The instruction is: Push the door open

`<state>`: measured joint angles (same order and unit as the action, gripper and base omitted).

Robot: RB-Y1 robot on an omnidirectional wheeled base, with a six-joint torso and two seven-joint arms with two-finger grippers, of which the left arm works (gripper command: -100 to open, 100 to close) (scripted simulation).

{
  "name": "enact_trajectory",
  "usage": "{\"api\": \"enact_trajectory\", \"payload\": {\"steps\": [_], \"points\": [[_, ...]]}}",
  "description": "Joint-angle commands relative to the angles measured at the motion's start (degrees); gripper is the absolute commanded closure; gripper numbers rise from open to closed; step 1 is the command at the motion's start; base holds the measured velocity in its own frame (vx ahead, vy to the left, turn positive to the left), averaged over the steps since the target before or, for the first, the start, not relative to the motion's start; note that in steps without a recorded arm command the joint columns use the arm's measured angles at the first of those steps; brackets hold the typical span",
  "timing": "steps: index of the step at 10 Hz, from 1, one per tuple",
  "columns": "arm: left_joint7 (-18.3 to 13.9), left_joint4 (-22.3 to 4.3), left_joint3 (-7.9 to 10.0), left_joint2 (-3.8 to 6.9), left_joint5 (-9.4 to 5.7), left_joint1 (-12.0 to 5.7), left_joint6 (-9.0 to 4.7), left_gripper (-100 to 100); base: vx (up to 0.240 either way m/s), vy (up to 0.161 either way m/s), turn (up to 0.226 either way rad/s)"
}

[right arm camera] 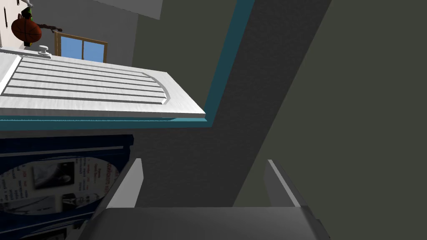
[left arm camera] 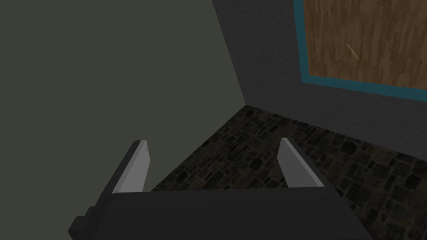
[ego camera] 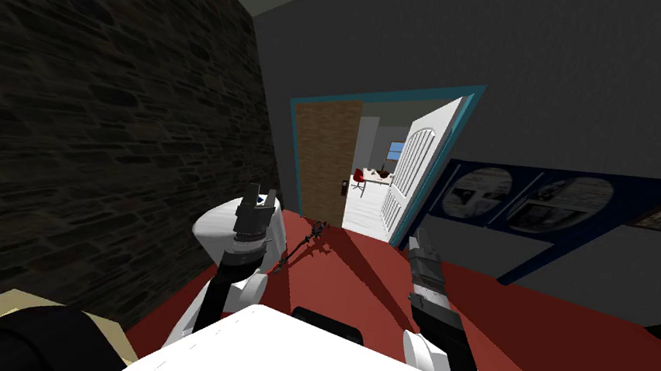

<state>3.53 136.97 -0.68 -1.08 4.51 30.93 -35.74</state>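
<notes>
White door (ego camera: 417,170) stands open inside teal frame (ego camera: 295,150). Left gripper (left arm camera: 213,143) spread, empty. Right gripper (right arm camera: 204,163) spread, empty, apart from door.

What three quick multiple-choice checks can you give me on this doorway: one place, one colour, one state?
1. Against the wooden door, the white door stands: A) to its left B) to its right C) above it
2. The door frame is: A) yellow B) pink C) teal
3. The left hand is: A) open B) shut C) shut on a handle

Answers: 1 B, the head view shows it on the doorway's right side; 2 C, a teal band rims the opening; 3 A, a wide gap shows and nothing is gripped.
</notes>
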Motion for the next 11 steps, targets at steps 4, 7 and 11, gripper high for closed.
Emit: {"api": "enact_trajectory", "payload": {"steps": [4, 7, 11], "points": [[-0.38, -4.66, 0.22, 1.80, -0.35, -2.20, 1.53, -100, 0.164, -0.024, -0.031], [-0.67, -8.19, 0.38, 2.82, -0.62, -3.87, 2.70, -100, 0.181, -0.018, -0.036], [-1.09, -13.38, 0.62, 3.98, -1.01, -6.32, 4.41, -100, 0.129, -0.018, -0.035]]}}
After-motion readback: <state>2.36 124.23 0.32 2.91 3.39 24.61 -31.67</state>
